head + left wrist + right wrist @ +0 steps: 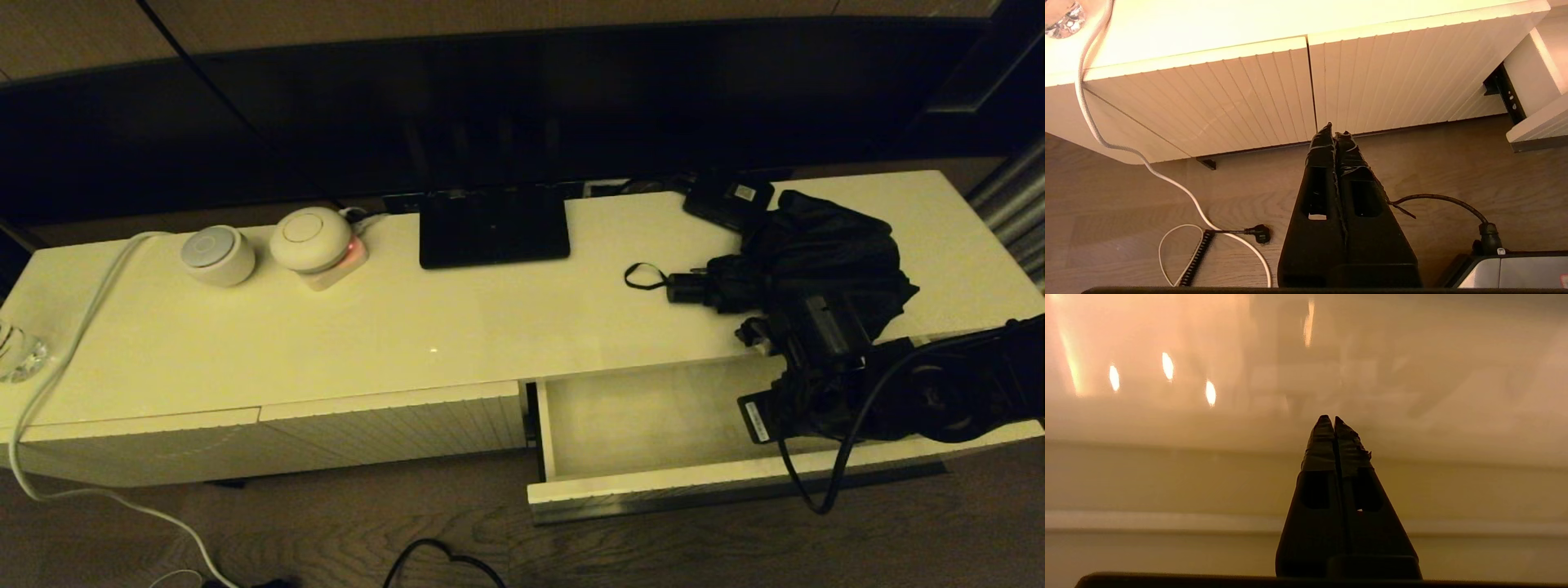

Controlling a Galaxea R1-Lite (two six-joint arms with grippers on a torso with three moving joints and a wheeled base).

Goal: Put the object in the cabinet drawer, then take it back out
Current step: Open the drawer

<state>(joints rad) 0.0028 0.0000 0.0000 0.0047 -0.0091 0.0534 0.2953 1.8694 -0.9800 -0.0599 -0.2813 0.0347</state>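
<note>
Reached in from the right edge of the head view: right arm stretched low across the pulled-out cabinet drawer (653, 482), wrist over the drawer's right half, right gripper (1334, 420) pointed into the cavity toward pale inner walls. Fingers pressed tip to tip in the right wrist view, nothing caught between them. Exact fingertip spot in the head view hidden under the wrist hardware and cables.

Parked well away from the work: left gripper (1334, 132), hung low before the closed ribbed fronts (1241, 98), above wooden floor (1126, 204). Fingers likewise pressed together, empty.

Lay on the cabinet top (367, 327), not in the drawer: one umbrella (816, 253), black, fabric bunched loosely, short handle and thin wrist loop aimed leftward, near the top's front edge just behind the open drawer. Not touched by either gripper.

Counted on the top: one umbrella; one small black box with white label (729, 201) just behind it, touching or nearly so; one black flat stand (493, 225); two round white devices (217, 254) side by side at left; one white cable (82, 327) trailing off to the floor; one glass object (18, 351) at far left. One drawer open, two ribbed fronts shut.
</note>
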